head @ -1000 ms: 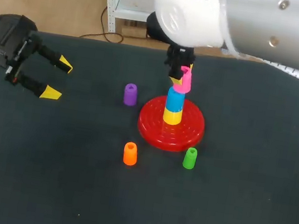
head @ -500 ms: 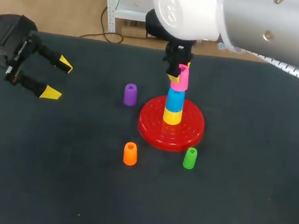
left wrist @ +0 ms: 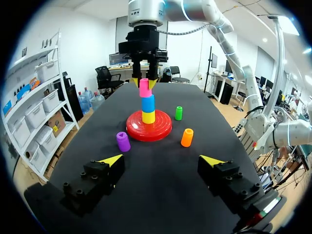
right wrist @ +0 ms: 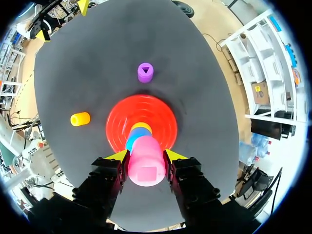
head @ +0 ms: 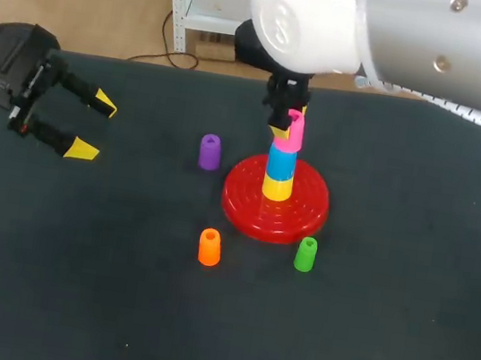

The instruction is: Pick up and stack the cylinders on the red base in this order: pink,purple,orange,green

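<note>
The right gripper (right wrist: 145,156) is clamped on a pink plastic cylinder (head: 295,132), one yellow-tipped finger pressed against each side of it, so the gripper stands only as wide as the cylinder. The cylinder hangs upright between the fingers with its lower end pointing down.

Directly under the gripper is a short stack: a blue plastic cylinder (head: 281,162) sits on a yellow plastic cylinder (head: 277,186), and the yellow one stands at the centre of the round, ridged red base (head: 304,212). The pink cylinder's lower end meets the top of the blue one. Whether it is seated on it or just above it cannot be told.

Farther from the right gripper, three loose cylinders stand upright on the dark counter (head: 113,306), each apart from the red base. In the right wrist view, the purple plastic cylinder (head: 210,152) lies ahead of the gripper, beyond the base's far rim. The orange plastic cylinder (head: 210,247) lies off to one side of the base. The green plastic cylinder (head: 305,254) stands just beside the base's rim, on the side away from the purple one.

Farthest off, well apart from the base and all the cylinders, the left gripper (head: 94,127) hangs over the counter's edge. Its fingers are spread wide with nothing between them. In its own view, the purple cylinder is the nearest thing ahead, with the base and the stack beyond.
</note>
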Motion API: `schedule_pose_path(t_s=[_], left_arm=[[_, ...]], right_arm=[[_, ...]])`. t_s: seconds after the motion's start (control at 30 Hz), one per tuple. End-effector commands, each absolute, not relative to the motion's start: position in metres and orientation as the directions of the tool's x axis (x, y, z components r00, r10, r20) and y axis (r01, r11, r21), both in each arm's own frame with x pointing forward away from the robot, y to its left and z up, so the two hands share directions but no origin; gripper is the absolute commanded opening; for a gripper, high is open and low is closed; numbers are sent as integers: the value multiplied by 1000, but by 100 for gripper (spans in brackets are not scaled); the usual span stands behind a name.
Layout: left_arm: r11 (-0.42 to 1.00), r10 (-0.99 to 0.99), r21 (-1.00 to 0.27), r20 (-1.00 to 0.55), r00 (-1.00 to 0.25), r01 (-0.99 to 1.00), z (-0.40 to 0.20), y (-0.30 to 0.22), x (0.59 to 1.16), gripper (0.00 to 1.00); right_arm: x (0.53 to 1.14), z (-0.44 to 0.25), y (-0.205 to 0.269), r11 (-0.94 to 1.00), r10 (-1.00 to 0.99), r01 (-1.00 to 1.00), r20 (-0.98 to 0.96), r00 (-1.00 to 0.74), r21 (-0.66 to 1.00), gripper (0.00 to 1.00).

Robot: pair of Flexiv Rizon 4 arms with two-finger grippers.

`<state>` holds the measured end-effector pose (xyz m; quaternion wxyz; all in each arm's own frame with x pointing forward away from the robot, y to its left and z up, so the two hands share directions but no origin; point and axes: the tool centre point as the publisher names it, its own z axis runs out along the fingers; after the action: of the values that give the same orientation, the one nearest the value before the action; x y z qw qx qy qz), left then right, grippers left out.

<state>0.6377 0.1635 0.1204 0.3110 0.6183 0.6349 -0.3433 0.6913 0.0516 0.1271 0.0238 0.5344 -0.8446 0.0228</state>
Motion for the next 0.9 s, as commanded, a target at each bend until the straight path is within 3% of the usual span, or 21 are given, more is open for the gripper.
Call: schedule_pose_path(t_s=[0.03, 0.9], left_arm=[[-1, 570, -49, -821, -40, 999, 120, 164, 638, 100], [-1, 570, -49, -821, -40, 999, 120, 164, 638, 100]], right_arm=[[689, 126, 51, 427, -903, -904, 56, -427, -14, 0], [686, 122, 51, 415, -908, -910, 66, -415, -4, 0]])
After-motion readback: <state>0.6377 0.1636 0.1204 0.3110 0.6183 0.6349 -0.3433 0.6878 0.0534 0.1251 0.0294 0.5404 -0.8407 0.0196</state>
